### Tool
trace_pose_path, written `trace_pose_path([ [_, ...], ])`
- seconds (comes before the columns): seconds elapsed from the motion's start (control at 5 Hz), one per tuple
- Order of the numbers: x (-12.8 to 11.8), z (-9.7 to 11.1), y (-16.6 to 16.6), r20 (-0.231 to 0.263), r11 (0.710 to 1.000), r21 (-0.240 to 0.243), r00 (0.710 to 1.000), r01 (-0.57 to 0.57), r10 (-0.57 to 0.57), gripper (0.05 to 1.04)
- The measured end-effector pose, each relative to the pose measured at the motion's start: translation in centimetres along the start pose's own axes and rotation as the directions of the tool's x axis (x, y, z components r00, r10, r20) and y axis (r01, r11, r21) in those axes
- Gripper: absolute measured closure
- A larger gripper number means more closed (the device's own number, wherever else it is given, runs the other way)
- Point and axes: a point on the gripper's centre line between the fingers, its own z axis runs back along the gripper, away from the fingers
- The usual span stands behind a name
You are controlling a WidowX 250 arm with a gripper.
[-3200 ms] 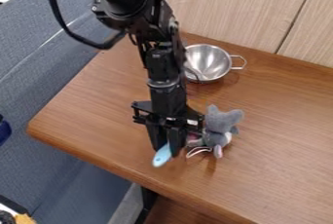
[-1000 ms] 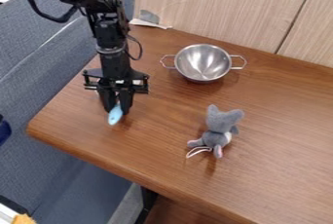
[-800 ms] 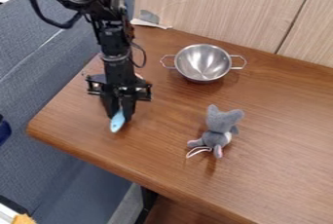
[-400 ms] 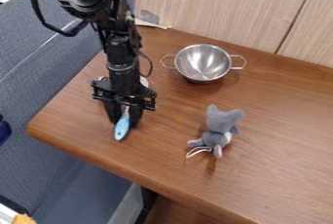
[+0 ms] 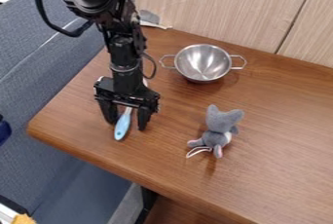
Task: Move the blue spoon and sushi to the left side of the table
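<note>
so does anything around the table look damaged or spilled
A ragged strip and a grey patch by the wood panel look like torn covering. Otherwise nothing stands out: the metal pot is upright and the blue spoon lies between the open fingers of the tool.

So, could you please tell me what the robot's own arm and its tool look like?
The arm is black, built of chunky jointed segments, with a thick black cable looping beside its upper part and a thinner one further down. The tool is black too, with a wide crosspiece and two dark fingers.
</note>
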Motion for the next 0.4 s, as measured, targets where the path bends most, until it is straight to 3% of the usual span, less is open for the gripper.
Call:
trace_pose_path([
  [0.2,0.0,2.1,0.3,0.048,0.998,0.058,0.999,0.01,-0.013,0.083],
  [0.4,-0.1,6.2,0.5,0.143,0.997,0.077,0.99,-0.003,-0.008,0.083],
])
